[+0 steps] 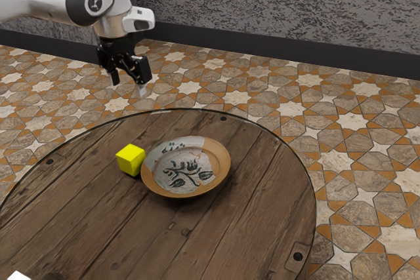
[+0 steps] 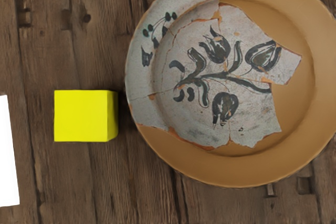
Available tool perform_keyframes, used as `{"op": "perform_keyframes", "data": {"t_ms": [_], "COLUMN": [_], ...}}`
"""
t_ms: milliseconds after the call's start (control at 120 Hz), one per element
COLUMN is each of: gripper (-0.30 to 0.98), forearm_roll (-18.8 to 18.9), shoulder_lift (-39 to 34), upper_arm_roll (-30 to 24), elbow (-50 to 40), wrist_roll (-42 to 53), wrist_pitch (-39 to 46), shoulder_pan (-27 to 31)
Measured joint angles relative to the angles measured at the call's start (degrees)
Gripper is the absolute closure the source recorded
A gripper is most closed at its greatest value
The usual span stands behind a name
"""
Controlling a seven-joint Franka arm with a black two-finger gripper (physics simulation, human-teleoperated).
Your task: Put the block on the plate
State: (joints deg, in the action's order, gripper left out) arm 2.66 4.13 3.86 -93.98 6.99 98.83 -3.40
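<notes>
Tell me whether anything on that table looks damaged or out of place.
The plate looks damaged: cracks run through its painted part, whose jagged edges meet plain tan, as if pieced from shards. The block sits flat beside it, nothing odd.

Mottled gray walls (image 1: 275, 4), dark baseboard (image 1: 295, 52), star-patterned tiled floor (image 1: 354, 122), round plank table (image 1: 262, 188)

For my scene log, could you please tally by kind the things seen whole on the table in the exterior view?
Blocks: 1, yellow
Plates: 1, patterned
Total: 2
Not counted: a white thing cut off at the exterior view's lower-left corner; I cannot tell its kind.
</notes>
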Motion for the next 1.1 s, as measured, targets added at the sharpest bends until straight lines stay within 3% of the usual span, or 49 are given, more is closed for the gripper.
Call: {"op": "perform_keyframes", "data": {"t_ms": [167, 283, 367, 625, 1100], "gripper": [0.00, 0.00, 0.00, 0.00, 0.00], "forearm_roll": [-0.9, -1.2, -1.3, -3.8, -7.9], "shoulder_lift": [2.0, 7.1, 9.9, 11.8, 19.5], "upper_arm_roll": [1.4, 8.1, 10.0, 10.5, 10.3], "elbow": [-0.5, -0.7, -0.7, -4.2, -7.4], "wrist_roll": [0.7, -1.2, -5.1, -30.0, -70.3], "wrist_pitch": [0.7, 4.0, 6.6, 11.7, 22.4], "shoulder_pan": [0.0, -5.5, -6.7, -6.7, 0.1]}}
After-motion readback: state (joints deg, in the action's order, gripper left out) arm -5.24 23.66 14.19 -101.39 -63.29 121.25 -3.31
